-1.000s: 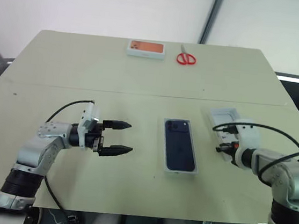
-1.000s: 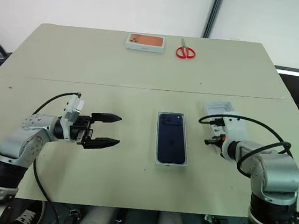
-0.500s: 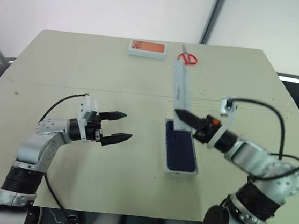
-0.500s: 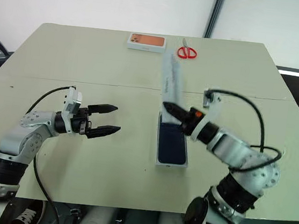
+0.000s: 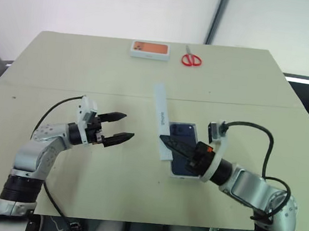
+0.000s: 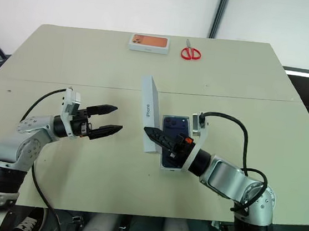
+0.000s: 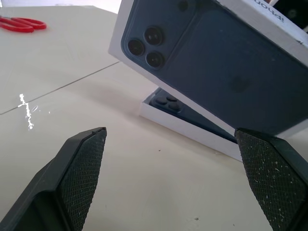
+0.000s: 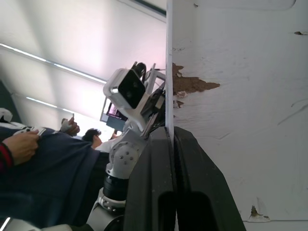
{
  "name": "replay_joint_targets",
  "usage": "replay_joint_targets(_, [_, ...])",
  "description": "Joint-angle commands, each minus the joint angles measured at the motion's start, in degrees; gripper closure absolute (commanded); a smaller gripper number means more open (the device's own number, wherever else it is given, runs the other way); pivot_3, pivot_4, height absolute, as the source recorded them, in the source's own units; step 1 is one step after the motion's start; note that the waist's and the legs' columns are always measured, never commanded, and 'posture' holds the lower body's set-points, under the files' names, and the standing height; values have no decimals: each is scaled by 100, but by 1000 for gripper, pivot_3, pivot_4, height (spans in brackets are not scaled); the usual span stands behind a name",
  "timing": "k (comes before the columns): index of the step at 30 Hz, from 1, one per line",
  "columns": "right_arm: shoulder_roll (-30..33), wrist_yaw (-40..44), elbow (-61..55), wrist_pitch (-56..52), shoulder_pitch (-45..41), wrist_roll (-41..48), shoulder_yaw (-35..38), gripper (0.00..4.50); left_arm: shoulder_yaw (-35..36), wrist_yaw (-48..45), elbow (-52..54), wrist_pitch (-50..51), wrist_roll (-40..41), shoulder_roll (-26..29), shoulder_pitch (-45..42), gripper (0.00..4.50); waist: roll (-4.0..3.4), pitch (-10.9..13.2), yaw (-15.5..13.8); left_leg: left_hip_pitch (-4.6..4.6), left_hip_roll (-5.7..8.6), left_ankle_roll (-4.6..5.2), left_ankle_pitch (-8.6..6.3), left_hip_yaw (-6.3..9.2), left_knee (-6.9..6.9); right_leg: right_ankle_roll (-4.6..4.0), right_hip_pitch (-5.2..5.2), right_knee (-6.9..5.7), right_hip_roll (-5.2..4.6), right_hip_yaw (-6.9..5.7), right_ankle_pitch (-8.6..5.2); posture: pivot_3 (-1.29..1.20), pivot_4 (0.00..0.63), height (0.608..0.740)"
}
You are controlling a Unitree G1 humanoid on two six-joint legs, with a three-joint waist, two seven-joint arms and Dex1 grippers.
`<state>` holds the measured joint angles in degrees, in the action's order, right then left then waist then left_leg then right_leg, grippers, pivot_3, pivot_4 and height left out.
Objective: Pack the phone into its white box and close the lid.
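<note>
The phone lies in the white box mid-table. The lid, a second ago flat to the right, now hangs tilted on edge just left of the box, pinched by the closed right gripper; it needs levelling before capping. The left gripper waits wide open, empty. Scissors and the orange-topped box sit far back, obstructing nothing.

Robot test lab, plain beige table, bare white walls, seated onlookers
</note>
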<state>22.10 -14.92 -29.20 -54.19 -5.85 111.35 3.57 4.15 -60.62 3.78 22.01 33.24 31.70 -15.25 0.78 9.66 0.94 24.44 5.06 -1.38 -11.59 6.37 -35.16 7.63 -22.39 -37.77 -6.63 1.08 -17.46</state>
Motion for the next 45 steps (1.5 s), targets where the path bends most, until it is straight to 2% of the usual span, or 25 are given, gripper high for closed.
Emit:
replay_joint_targets(1, [225,55,-204,177,180,165,-315,4477,47,45,327,-27,101,-53,85,0,0,0,-7,0,0,0,0,0,-2,0,0,0,-1,0,0,0,150,740])
replay_joint_targets(7, [492,-123,89,259,293,165,-645,4477,-89,-20,426,-93,29,-103,267,0,0,0,-12,0,-1,0,0,1,0,-1,0,2,-6,0,-1,0,150,740])
replay_joint_targets(9, [546,-113,147,243,265,165,-708,4500,-191,-100,463,-159,-23,-104,349,517,0,0,-12,0,-1,0,0,1,0,-2,0,3,-7,0,-1,0,150,740])
replay_joint_targets(11, [455,-158,180,300,245,165,-743,4500,-265,-148,540,-97,10,-118,438,1276,0,0,-14,0,-1,0,0,1,2,-2,1,4,-9,1,-1,0,150,740])
replay_joint_targets(17, [307,-367,346,441,143,165,-722,4500,-611,86,551,-292,-206,-487,630,4378,1,0,-36,0,-1,0,-1,4,0,-3,8,13,-11,3,0,0,150,740])
replay_joint_targets(25, [314,-474,406,534,201,165,-617,4500,-1032,400,106,-715,-741,-1071,327,4453,1,-2,-32,0,0,1,-1,5,1,-3,10,17,-10,-1,0,0,150,740])
replay_joint_targets(28, [219,-511,462,573,212,165,-484,3641,-1145,441,-57,-816,-842,-1269,196,4500,2,-2,-34,0,0,1,-1,5,1,-2,11,17,-6,-6,0,0,150,740])
replay_joint_targets(31, [495,-457,497,516,125,165,-280,2190,-1224,440,-122,-864,-905,-1384,117,4500,2,-2,-34,1,2,1,-1,5,0,-2,10,17,-5,-7,1,0,150,740])
replay_joint_targets(33, [964,-237,479,387,36,164,-87,1302,-1316,499,-228,-939,-998,-1511,42,4500,2,-2,-36,1,4,2,-1,4,-1,-2,12,17,-6,-8,1,0,150,740])
replay_joint_targets(34, [1229,-13,448,280,45,164,41,721,-1353,540,-270,-953,-1015,-1596,0,4500,2,-2,-37,2,5,2,-1,3,-3,-1,12,17,-7,-8,1,0,150,740])
replay_joint_targets(36, [1852,657,316,14,93,-485,280,721,-1415,583,-318,-954,-1033,-1738,-59,4500,2,-2,-43,1,5,5,-3,3,-6,-1,16,18,-7,-12,0,0,150,740])
replay_joint_targets(40, [2737,1773,551,-204,242,-1184,899,721,-1548,649,-359,-926,-1042,-1973,-131,4500,5,-1,-46,3,4,11,-6,2,-9,0,20,20,-3,-16,0,0,150,740])
replay_joint_targets(42, [3006,2191,720,-227,279,-1479,1179,721,-1594,657,-441,-932,-1054,-2075,-172,4500,4,-1,-38,2,4,11,-6,2,-10,1,21,20,-3,-18,1,0,150,740])
replay_joint_targets(45, [3084,2644,1017,0,255,-2198,1393,721,-1684,548,-747,-886,-1053,-2201,-317,4500,6,0,-44,1,3,12,-6,1,-13,1,25,20,-2,-20,1,0,150,740])
